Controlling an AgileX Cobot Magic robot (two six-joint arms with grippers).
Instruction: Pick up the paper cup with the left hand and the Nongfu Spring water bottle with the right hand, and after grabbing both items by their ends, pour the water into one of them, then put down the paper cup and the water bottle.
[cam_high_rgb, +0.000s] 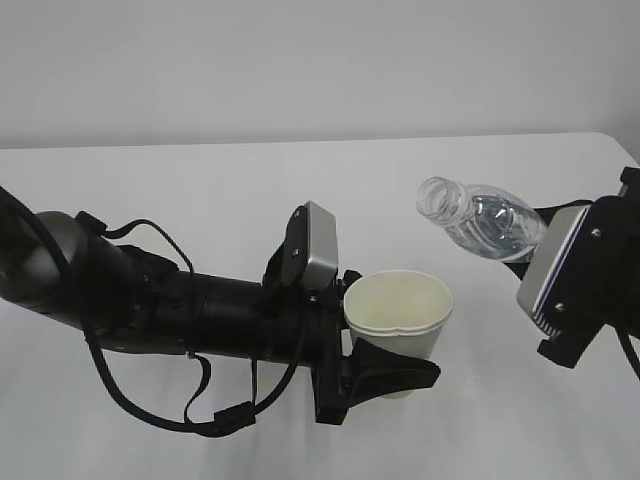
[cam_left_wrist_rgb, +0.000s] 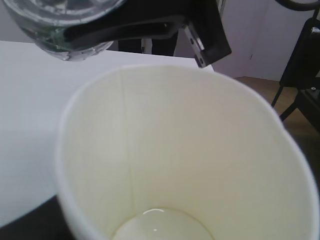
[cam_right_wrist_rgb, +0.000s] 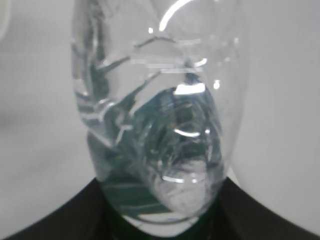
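Nearest to me, the left hand is holding the paper cup upright above the white table, its jaws clamped around the cup's lower half, with one black finger wrapping the front. The rim is looking slightly pinched out of round, so I am judging the cup light, thin-walled and easy to crush; a grip low down near the stiffer base seems wiser than one near the rim. In the left wrist view a little water is lying in the bottom of the cup.

Further back and to the right, the right hand is gripping the Nongfu Spring water bottle by its base end, jaws closed on it, the open neck tilting up and leftward, above and just beside the cup's rim, not touching it. The bottle appears ribbed, springy and smooth, probably slippery if wet; it is still partly filled, so I expect its weight to shift as it is tipped.
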